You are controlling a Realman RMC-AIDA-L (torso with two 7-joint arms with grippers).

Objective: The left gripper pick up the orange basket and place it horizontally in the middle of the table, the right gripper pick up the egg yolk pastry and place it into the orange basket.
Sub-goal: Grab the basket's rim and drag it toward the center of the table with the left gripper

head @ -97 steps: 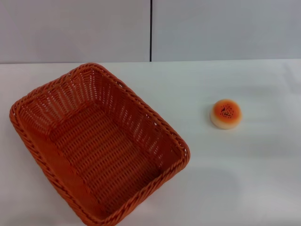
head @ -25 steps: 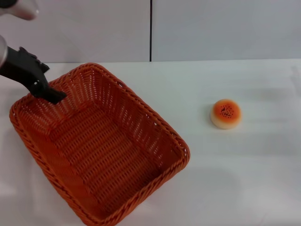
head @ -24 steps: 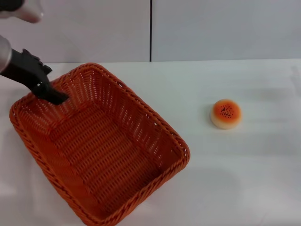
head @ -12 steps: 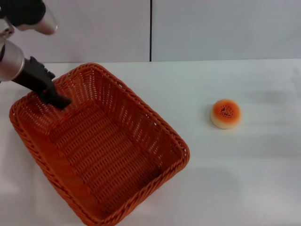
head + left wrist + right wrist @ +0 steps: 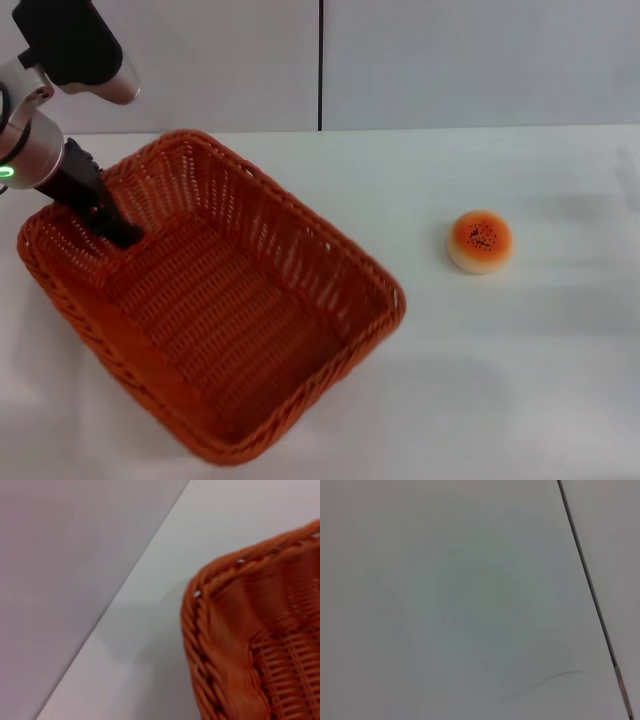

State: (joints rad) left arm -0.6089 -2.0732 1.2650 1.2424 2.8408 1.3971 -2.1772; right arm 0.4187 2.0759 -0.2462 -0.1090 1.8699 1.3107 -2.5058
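L gripper [image 5: 115,232] at basket [image 5: 215,310] far-left rim, jaws' state unclear | I'd confirm the pinch, lift level, turn toward table [image 5: 500,380] middle | pastry [image 5: 481,241] waits.

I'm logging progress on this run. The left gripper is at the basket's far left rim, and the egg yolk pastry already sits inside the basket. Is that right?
Not quite. The egg yolk pastry is not inside the orange basket; it sits on the bare table, apart from and to the right of the basket, as the head view shows. The rest holds: the left gripper is at the basket's far left rim.
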